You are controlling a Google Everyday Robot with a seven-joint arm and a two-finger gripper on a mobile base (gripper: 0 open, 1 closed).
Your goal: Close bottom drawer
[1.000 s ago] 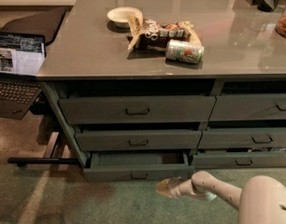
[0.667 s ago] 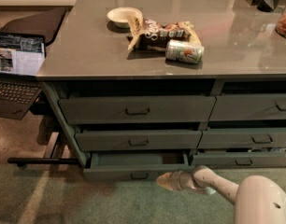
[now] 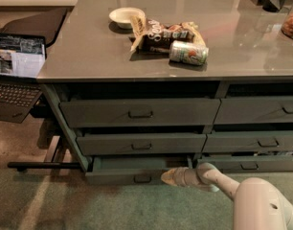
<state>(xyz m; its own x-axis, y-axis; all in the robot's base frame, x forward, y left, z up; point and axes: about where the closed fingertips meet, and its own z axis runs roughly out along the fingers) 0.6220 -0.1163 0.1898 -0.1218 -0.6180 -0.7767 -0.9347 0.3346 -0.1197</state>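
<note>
The bottom drawer [image 3: 118,177] is the lowest of the left stack under the counter. It stands pulled out a little, with its low front panel, a small dark pull [image 3: 142,178] and a strip of green floor showing. My gripper [image 3: 166,177] is low at the drawer's right end, its pale tip at the front panel just right of the pull. The white arm [image 3: 261,205] reaches in from the lower right.
Two taller drawers [image 3: 139,112] sit above it, and another stack [image 3: 261,140] is to the right. The counter [image 3: 79,56] holds a bowl [image 3: 123,16], a chip bag [image 3: 161,32] and a can [image 3: 188,52]. A laptop [image 3: 15,71] and a chair base [image 3: 41,164] stand at the left.
My gripper has moved farther in toward the drawer front. The drawer looks pushed in a little.
</note>
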